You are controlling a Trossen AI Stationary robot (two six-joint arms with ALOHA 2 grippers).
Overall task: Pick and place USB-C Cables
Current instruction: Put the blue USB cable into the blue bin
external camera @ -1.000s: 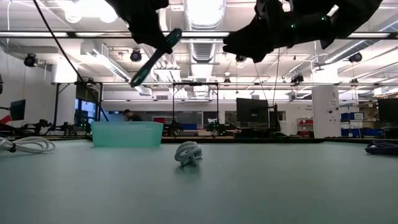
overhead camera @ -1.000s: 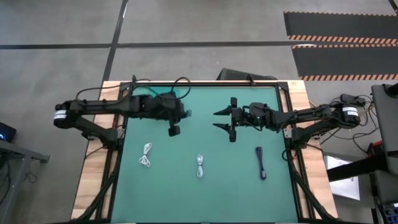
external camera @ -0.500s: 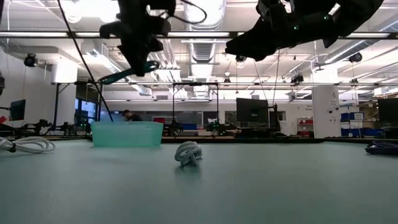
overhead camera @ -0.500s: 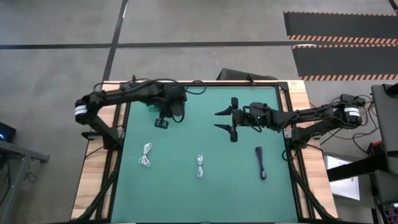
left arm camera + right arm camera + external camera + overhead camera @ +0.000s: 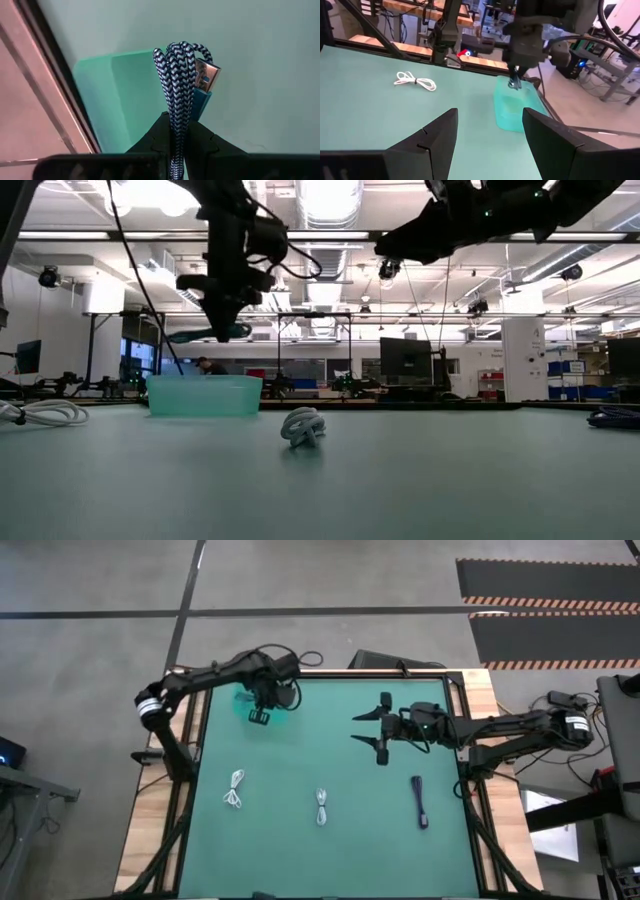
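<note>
My left gripper (image 5: pixel 262 713) hangs over the teal bin (image 5: pixel 246 705) at the table's far left corner, shut on the grey-teal braided cable bundle (image 5: pixel 179 70). In the low view the bundle (image 5: pixel 210 334) shows above the bin (image 5: pixel 204 395). My right gripper (image 5: pixel 376 730) hovers open over the middle of the far half of the table, touching nothing. Two white cable bundles (image 5: pixel 235 790) (image 5: pixel 321 807) and a black one (image 5: pixel 419 802) lie flat on the green mat. My left gripper pinches the braided bundle between its two fingers (image 5: pixel 159 137), gripping the strands (image 5: pixel 176 120) below the looped end (image 5: pixel 182 48). The loop and a metal plug (image 5: pixel 206 75) stick out past the fingertips. The fingers point down from above. The bundle is lifted clear and lies nearly level over the bin.
A black frame rail (image 5: pixel 330 673) runs along the far edge, with wooden boards (image 5: pixel 150 810) outside the mat on both sides. The right wrist view shows the bin (image 5: pixel 512 107), the left arm (image 5: pixel 527 35) above it and a white cable (image 5: pixel 415 81). Open mat lies between the cables.
My left gripper has carried the grey-teal cable from the mat's far middle toward the far left corner and now stands over the bin. It stayed shut. The cable swung from hanging slantwise to nearly level. My right gripper drifted slightly toward the right edge.
</note>
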